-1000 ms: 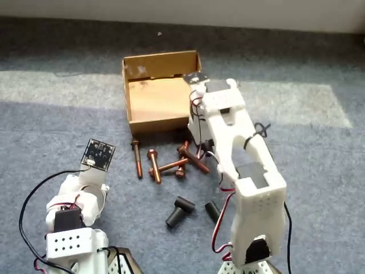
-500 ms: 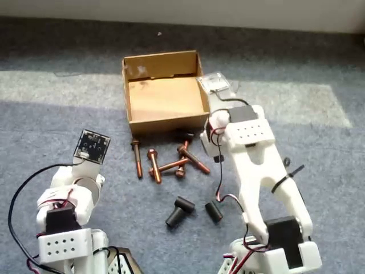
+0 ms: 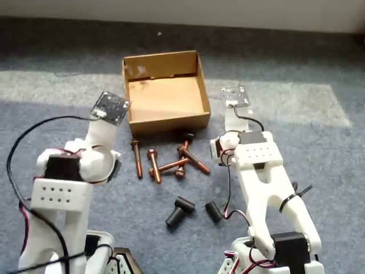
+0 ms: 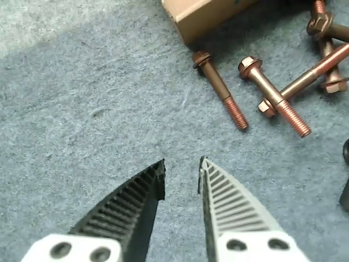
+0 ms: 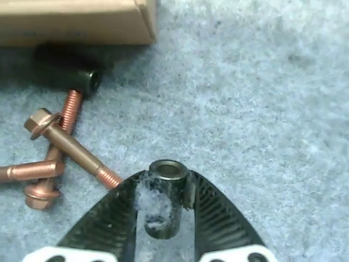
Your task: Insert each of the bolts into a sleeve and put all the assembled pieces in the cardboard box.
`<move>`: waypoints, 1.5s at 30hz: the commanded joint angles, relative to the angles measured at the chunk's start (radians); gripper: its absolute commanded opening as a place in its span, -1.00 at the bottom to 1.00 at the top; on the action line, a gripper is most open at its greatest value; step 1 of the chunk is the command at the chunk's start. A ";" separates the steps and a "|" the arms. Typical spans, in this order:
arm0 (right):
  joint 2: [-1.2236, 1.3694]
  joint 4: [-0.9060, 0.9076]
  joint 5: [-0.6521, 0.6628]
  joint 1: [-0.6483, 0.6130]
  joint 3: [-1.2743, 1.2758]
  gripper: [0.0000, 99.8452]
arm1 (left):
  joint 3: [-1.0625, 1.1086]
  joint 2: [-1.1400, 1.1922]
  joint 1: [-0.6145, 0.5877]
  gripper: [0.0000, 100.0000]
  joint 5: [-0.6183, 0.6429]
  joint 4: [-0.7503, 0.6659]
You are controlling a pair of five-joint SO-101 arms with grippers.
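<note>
Right gripper clamps a sleeve, bore exposed, so I can feed it one of the bolts, near which my empty left gripper hangs slightly parted.

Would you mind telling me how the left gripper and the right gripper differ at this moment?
The left gripper is open with nothing between its fingers, while the right gripper is shut on a black sleeve. The left gripper points at bare carpet to one side of the bolts, while the right gripper sits nearer a corner of the cardboard box. Both hang over the carpet close to the copper bolts.
</note>
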 commanded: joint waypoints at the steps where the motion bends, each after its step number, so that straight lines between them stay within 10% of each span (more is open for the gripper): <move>1: -0.051 -0.036 -0.009 0.027 0.004 -0.99 | -0.160 0.285 0.107 -0.73 0.164 -0.003; 16: -0.051 -0.047 -0.005 0.033 0.021 -0.99 | -0.254 0.863 0.142 -0.73 0.427 -0.393; 29: -0.064 -0.001 -0.006 0.028 0.018 -0.99 | -0.492 1.148 0.136 -0.82 0.428 -0.374; 45: -0.524 0.108 0.000 -0.068 0.157 -0.99 | -0.243 0.714 0.136 -0.99 0.419 -0.388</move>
